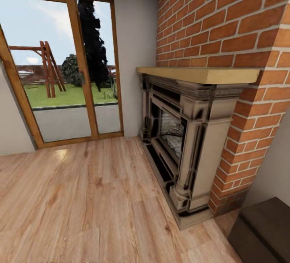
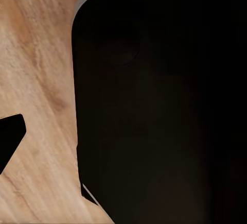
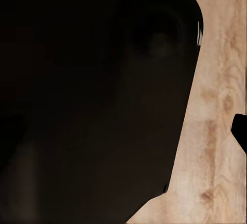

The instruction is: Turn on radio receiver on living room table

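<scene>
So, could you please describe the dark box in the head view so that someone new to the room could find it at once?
Start at the red brick chimney wall with the carved fireplace under a pale wooden mantel. Follow the brickwork down to the wood plank floor; the dark box sits just past the brick corner. It is the sole plain, dark brown, flat-topped block there.

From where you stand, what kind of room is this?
Probably a living room: a brick fireplace with a wooden mantel, a wood plank floor and wood-framed glass doors facing a garden.
</scene>
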